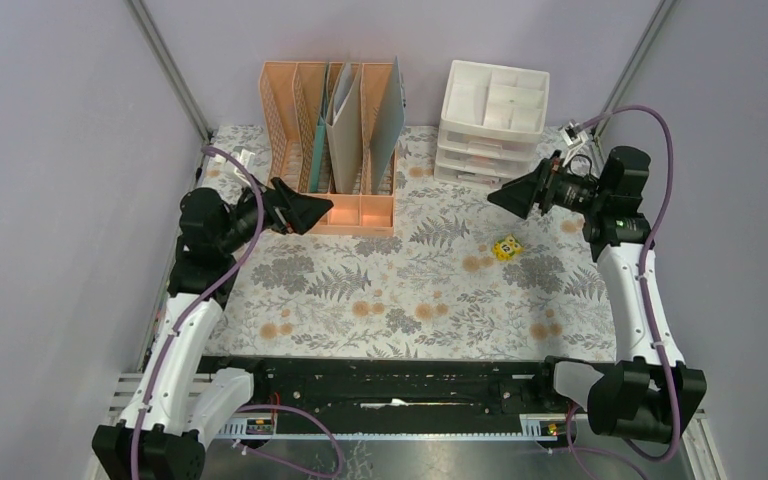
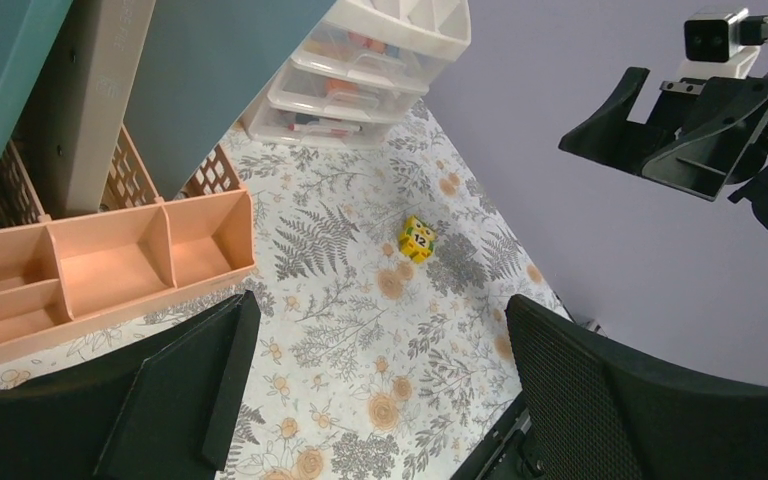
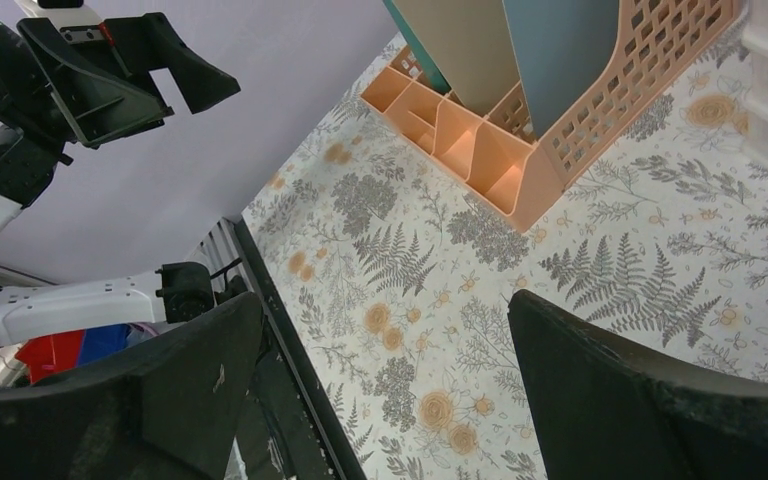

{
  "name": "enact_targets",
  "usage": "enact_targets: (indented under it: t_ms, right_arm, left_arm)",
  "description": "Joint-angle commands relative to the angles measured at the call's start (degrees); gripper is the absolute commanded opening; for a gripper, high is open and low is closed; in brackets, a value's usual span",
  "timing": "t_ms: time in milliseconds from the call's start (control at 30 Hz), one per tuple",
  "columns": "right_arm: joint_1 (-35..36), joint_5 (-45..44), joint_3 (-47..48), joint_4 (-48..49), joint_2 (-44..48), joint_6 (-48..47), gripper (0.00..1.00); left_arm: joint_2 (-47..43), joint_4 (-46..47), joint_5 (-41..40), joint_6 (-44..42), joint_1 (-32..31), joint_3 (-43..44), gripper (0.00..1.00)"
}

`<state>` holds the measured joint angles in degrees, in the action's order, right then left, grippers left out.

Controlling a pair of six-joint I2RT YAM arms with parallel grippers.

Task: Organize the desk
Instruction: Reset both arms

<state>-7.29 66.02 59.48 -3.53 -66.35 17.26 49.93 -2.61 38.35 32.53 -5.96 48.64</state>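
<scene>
**A:** Looking over the worktop (image 1: 360, 300), how far along would you say the tidying is?

**B:** Early, by my reckoning. The patterned cloth surface spreads out ahead of both arm bases. The peach file rack (image 1: 330, 130) and the white drawer unit (image 1: 490, 120) stand at its far edge. One stray thing lies out in the open: a small yellow block (image 1: 506, 247) with a number on its face. It sits well apart from the rack and nearer the drawers.

**A:** And the hands?

**B:** Neither holds anything. The left hand (image 1: 305, 212) hovers just in front of the rack with its fingers spread wide. The right hand (image 1: 515, 195) hangs in front of the drawers, above and beyond the block, and it gapes just as wide.

**A:** Anything already put away?

**B:** Folders stand in the rack's slots, and the drawers show some coloured bits inside. The rack's little front compartments look bare.

**A:** So what's left?

**B:** I'd judge the block needs a home. The right hand is the closer one to it.
</scene>
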Motion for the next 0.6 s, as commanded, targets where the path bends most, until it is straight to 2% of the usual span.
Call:
enact_targets:
  t_ms: [0,167,200,233,433,567]
  right_arm:
    - [0.0,0.6,4.0,1.8,2.7,0.8,1.00]
    - [0.0,-0.2,8.1,0.7,0.3,-0.4,1.00]
    - [0.0,-19.2,9.1,-13.1,-0.1,-10.2,1.00]
    - [0.0,-22.7,10.1,-15.9,-0.4,-12.4,1.00]
    - [0.0,-34.7,14.8,-19.4,0.5,-14.0,1.00]
    - [0.0,-37.9,16.1,-19.4,2.2,-14.0,1.00]
  left_arm:
    - [-1.1,-3.3,-3.2,-3.2,-1.7,4.6,0.99]
    - [-0.1,-7.4,-14.1,-7.5,-9.6,5.6,0.99]
    - [0.1,-7.6,-16.6,-7.7,-11.0,5.4,0.99]
    - [0.3,-7.7,-18.8,-7.8,-12.1,5.1,0.99]
    - [1.4,-11.7,-27.4,-11.2,-13.2,6.2,0.99]
    - [0.8,-14.2,-30.7,-13.0,-13.0,8.8,0.99]
